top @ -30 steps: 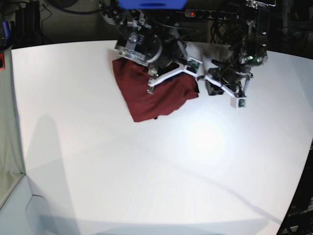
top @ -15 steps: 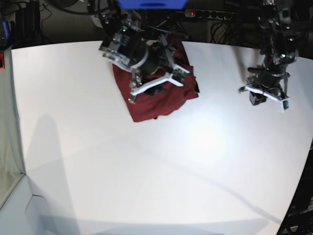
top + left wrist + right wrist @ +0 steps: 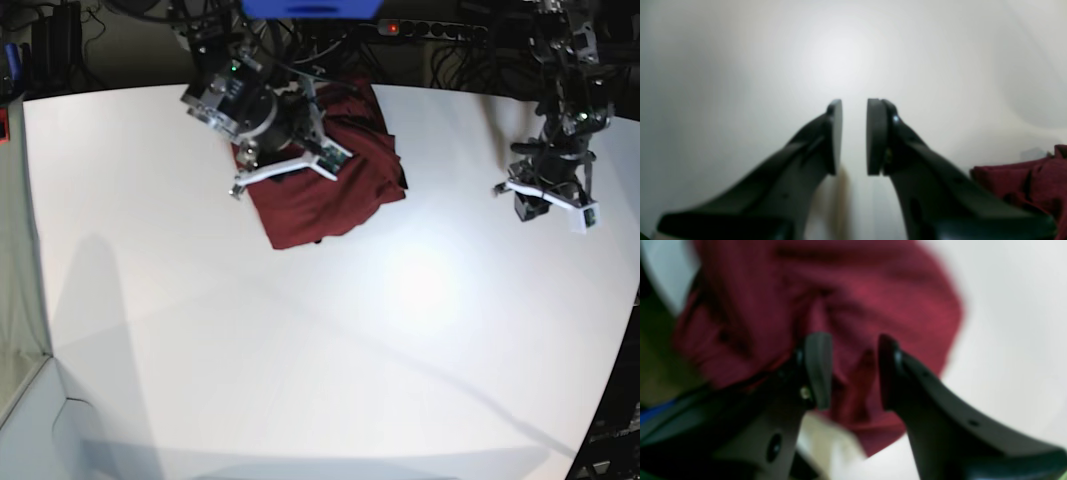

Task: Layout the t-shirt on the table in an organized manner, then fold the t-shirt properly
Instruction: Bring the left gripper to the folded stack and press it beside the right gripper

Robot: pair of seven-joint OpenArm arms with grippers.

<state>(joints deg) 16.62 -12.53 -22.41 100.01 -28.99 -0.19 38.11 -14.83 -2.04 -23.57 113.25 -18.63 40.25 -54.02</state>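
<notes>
Left claw [image 3: 854, 136]: two dark fingers [image 3: 835, 133] rising from the bottom edge, flat pads facing one another, a narrow strip of white showing between them; nothing between the pads.

Table [image 3: 740, 66]: plain white, smooth, fills nearly the whole view; a bright glare patch sits just above the claw tips.

T-shirt [image 3: 1023, 180]: dark red, wrinkled, bunched at the lower right edge, lying on the table, apart from the claw tips.

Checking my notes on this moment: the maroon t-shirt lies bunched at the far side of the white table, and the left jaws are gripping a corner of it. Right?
Not quite. The left gripper holds nothing: in the left wrist view its jaws stand slightly apart over bare table, beside the t-shirt. The rest stands.
</notes>
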